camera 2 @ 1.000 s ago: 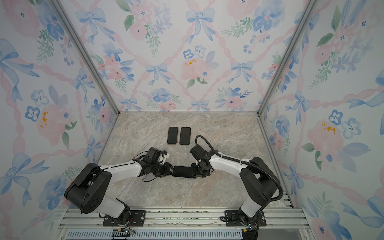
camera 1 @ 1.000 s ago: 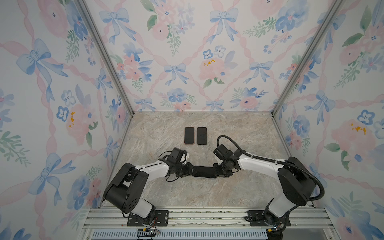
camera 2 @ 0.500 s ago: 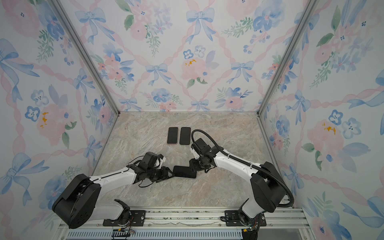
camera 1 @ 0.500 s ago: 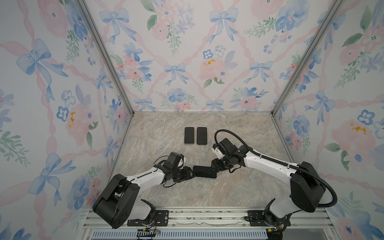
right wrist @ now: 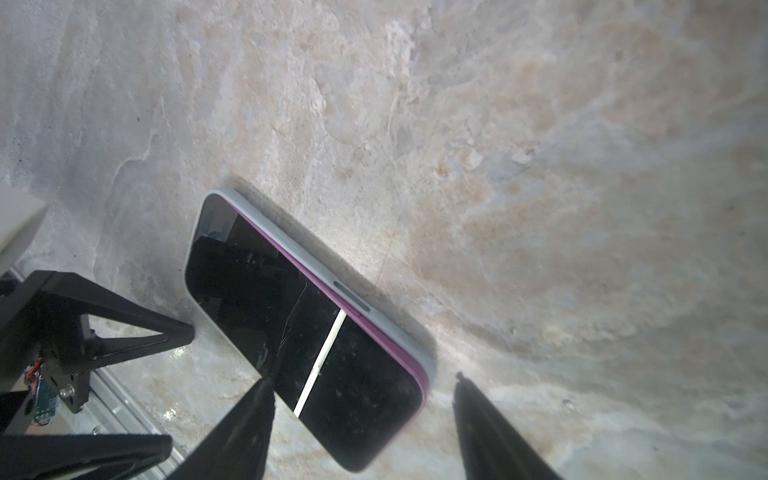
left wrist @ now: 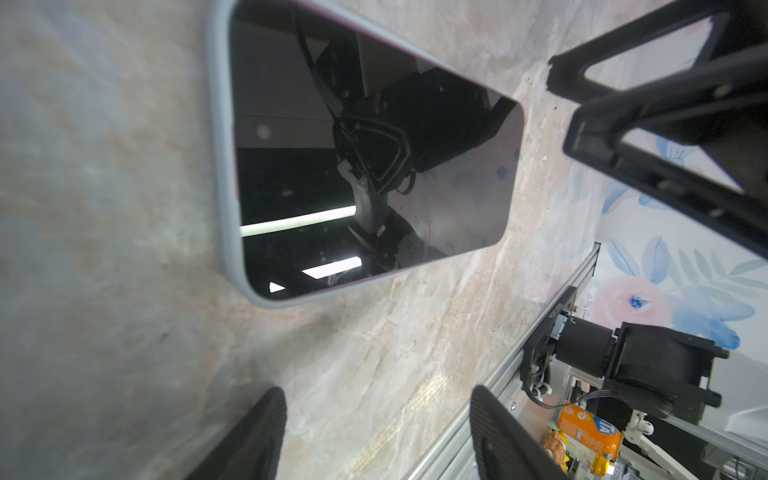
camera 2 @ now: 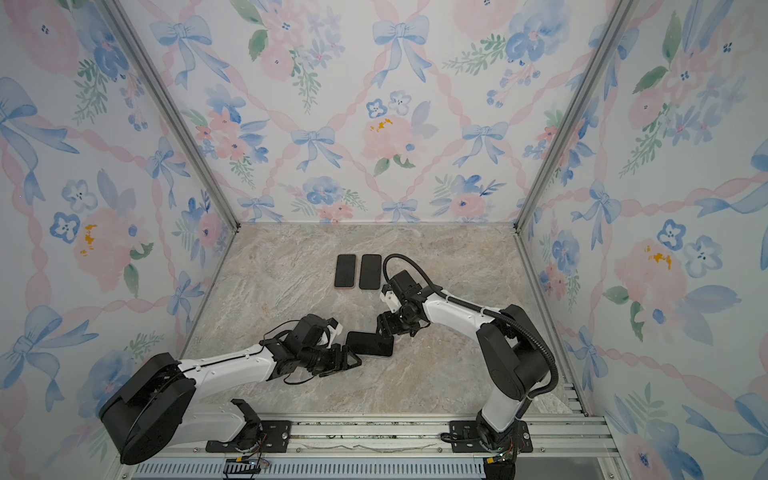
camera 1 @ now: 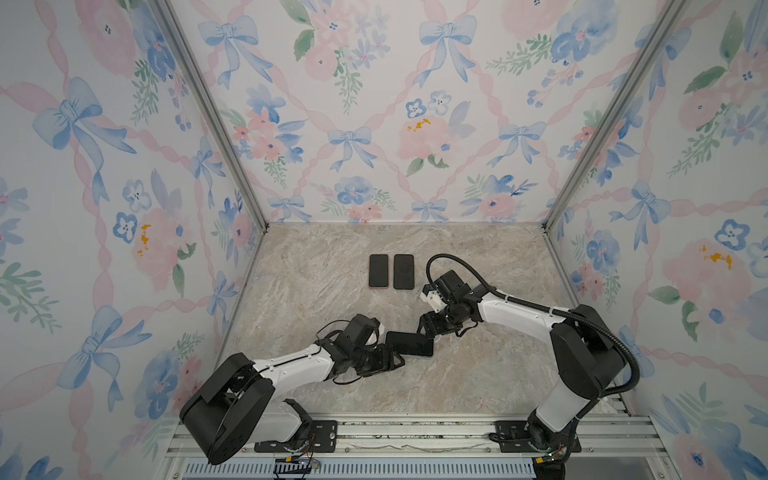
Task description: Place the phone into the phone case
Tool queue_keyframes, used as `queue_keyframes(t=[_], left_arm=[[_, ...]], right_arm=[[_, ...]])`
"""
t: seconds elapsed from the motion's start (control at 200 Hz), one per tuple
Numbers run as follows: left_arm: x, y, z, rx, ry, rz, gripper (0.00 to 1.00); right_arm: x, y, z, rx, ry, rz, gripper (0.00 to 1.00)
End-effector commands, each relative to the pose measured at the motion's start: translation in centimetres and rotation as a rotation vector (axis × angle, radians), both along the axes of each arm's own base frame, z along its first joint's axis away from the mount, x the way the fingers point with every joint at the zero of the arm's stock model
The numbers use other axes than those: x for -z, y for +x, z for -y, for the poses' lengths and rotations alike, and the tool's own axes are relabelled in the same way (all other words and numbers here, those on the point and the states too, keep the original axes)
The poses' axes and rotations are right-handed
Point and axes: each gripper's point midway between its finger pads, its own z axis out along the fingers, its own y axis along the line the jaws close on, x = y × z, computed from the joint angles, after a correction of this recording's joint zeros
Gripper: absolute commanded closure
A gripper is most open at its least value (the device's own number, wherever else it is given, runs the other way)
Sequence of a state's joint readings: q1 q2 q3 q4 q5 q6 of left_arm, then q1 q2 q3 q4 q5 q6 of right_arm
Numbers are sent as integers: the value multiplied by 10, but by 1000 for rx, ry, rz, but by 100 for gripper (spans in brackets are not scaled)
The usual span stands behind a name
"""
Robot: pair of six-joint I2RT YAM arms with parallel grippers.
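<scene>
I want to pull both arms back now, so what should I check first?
1. Left gripper open, off the phone: ok.
2. Right gripper open: ok. Its fingers clear of the screen: cannot tell.
3. Phone flat on the table: ok.
4. Every corner seated in the grey case: cannot tell; a pink edge shows along one side.
5. Spare phones clear of both arms: ok.

This is a robot test booth in a lab, not a home. Flowered wallpaper panels [camera 1: 374, 104] fixed to bare metal posts [camera 1: 212, 112] box in a marble-look tabletop [camera 1: 478, 374]. Robot arms [camera 1: 291, 365] are bolted to a slotted metal rail [camera 1: 415, 432] along the bottom of both top views.
</scene>
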State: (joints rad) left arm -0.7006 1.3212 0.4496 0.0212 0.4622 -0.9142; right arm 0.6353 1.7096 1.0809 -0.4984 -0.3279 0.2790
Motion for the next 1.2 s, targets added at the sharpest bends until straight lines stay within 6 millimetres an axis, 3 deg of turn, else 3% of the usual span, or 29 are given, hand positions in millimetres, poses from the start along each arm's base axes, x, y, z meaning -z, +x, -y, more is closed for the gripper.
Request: queue_keyframes(t=[0.0,0.495,0.7,0.815,0.93,1.06,1.08,1.195], left_arm=[[17,-6,-3,-12,32,-41,29],[33,21,-5,-28,64,-60,44],[27,31,-22,-50,102,-51,49],[18,39,-42,-74,190,-15,49],[7,62,-59,-95,285,47,48],[14,79,-58,-61,317,55,47],[6,90,-51,-55,301,74,47],[14,100,-40,-22,307,61,48]], right_arm=[[-1,2,-6,-34,39,2,27],[20,-6,-4,-53,35,-51,32],[19,-11,-5,-49,10,-66,39],[10,-6,7,46,-78,-33,40],[1,-1,27,246,-158,-7,35],[-3,-9,30,392,-93,-37,35],[-3,-11,28,404,-77,-43,35],[-4,-21,17,426,8,-86,35]])
